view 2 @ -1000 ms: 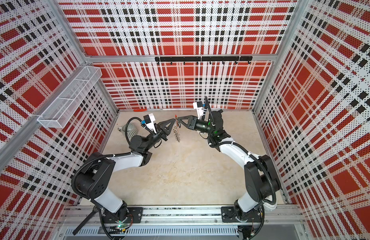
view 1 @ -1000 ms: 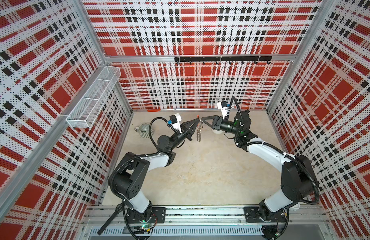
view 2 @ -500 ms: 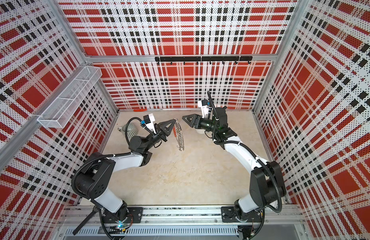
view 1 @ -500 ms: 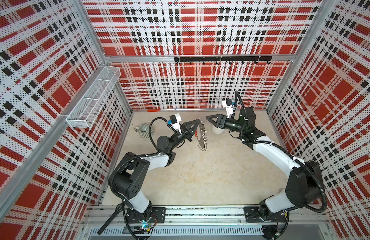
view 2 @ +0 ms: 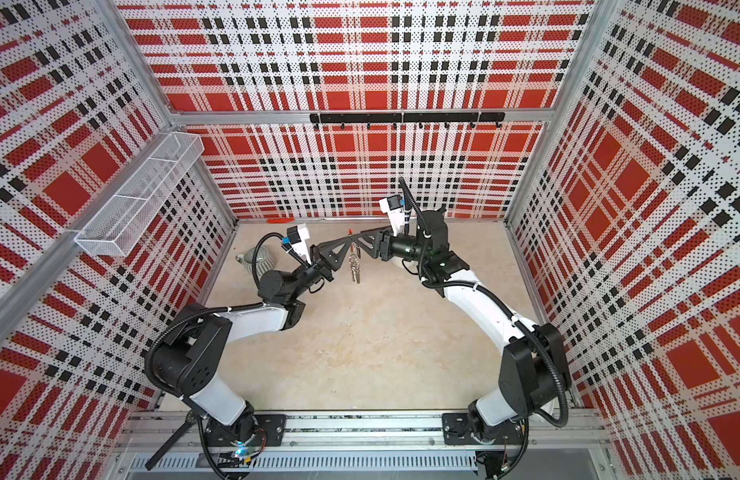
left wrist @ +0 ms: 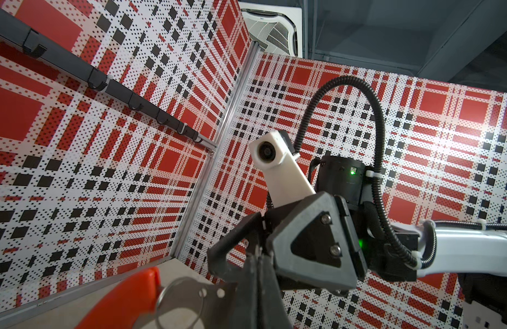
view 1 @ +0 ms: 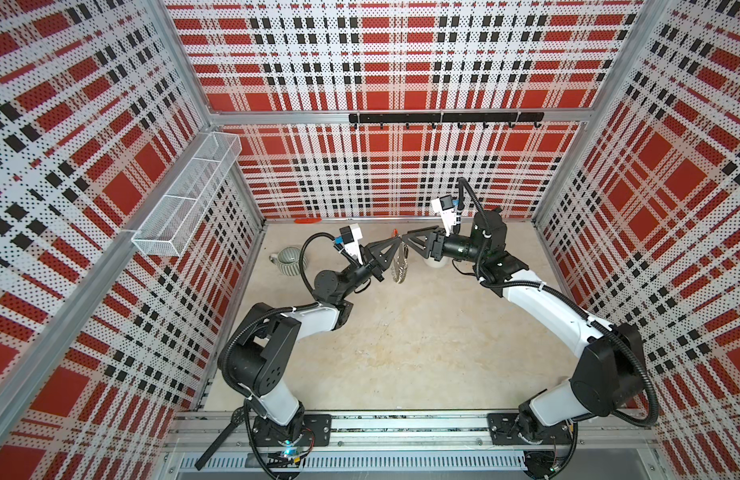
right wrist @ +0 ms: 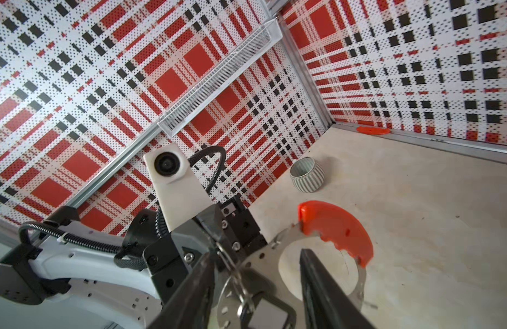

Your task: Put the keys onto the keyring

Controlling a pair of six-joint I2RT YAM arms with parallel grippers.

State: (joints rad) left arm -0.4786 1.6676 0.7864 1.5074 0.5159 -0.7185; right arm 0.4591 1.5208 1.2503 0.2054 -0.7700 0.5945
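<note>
1. Hanging edge-on in both top views, the keyring (view 1: 400,262) is clamped by the left claw (view 1: 396,240); the right claw (view 1: 407,235) is held at its top.
2. Left wrist: thin perforated grey metal and a smooth red-orange grip (left wrist: 124,302) are shown.
3. Right wrist: the right claw is spread astride it; the keys (right wrist: 263,313), a black tag, are seen there, threading unconfirmed.

Readable text: none in any view.
Key tag (right wrist: 264,314): pale label window, with no writing legible on it in the right wrist view.
Ceiling unit (left wrist: 272,31): a small mark near its edge, too small to read.
Numbers, brands, signs: none legible.
</note>
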